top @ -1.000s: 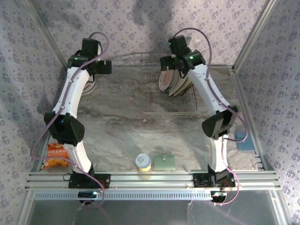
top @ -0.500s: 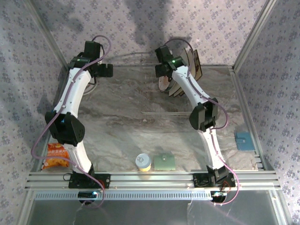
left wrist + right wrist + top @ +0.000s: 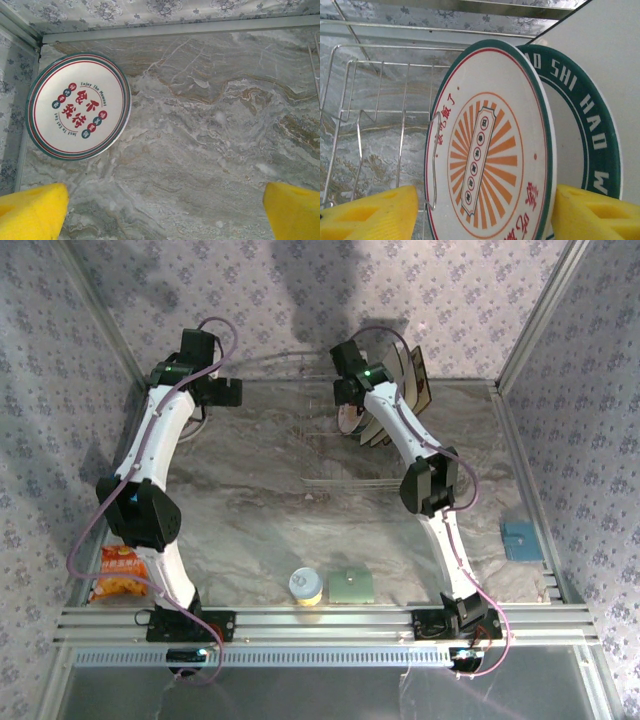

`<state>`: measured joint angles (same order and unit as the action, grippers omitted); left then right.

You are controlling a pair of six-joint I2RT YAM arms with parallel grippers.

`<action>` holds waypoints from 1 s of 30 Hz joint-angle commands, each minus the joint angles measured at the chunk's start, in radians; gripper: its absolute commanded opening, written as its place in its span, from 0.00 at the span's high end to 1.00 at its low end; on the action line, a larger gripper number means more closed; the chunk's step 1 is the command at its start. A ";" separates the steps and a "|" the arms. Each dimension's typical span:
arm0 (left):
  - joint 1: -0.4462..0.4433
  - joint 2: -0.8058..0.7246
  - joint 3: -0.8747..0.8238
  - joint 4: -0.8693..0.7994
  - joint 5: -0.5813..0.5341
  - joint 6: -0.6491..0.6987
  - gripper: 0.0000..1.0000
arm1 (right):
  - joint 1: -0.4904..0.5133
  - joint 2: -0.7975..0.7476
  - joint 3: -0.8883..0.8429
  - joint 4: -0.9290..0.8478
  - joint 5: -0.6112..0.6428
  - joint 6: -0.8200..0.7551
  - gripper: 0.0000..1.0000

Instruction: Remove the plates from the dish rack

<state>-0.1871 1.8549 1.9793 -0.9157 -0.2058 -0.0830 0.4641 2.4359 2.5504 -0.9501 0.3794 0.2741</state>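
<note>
In the right wrist view a round white plate [image 3: 490,150] with an orange sunburst and a teal rim stands upright in the wire dish rack [image 3: 370,100]. My right gripper [image 3: 485,215] straddles it, open, with a narrow gap at the left finger [image 3: 370,212]. Behind it stand a green-rimmed plate [image 3: 592,125] and a large cream plate [image 3: 600,40]. From above, the right gripper [image 3: 350,405] sits at the plates [image 3: 382,425] in the rack [image 3: 330,465]. My left gripper [image 3: 165,215] hangs open over bare table, beside a round plate [image 3: 79,106] lying flat.
An orange snack bag [image 3: 120,573] lies at the near left. A small yellow-based cup [image 3: 306,586] and a green square pad [image 3: 351,586] sit near the front edge, and a blue object [image 3: 517,538] at the right. Patterned walls close in on three sides.
The right arm has swung left and reached deeper into the rack, bringing its fingers to either side of the front round plate, and the jaws have narrowed. The left arm has barely moved.
</note>
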 commanded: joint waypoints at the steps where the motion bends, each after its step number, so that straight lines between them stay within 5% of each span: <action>1: 0.001 0.003 0.006 0.018 0.011 0.020 0.01 | -0.006 0.035 0.042 0.011 -0.013 0.020 0.32; 30: 0.001 -0.021 -0.011 0.014 0.009 0.032 0.01 | -0.016 0.056 0.045 0.040 -0.080 0.086 0.90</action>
<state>-0.1871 1.8549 1.9774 -0.9150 -0.1982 -0.0692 0.4484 2.4744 2.5629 -0.9100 0.3370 0.3405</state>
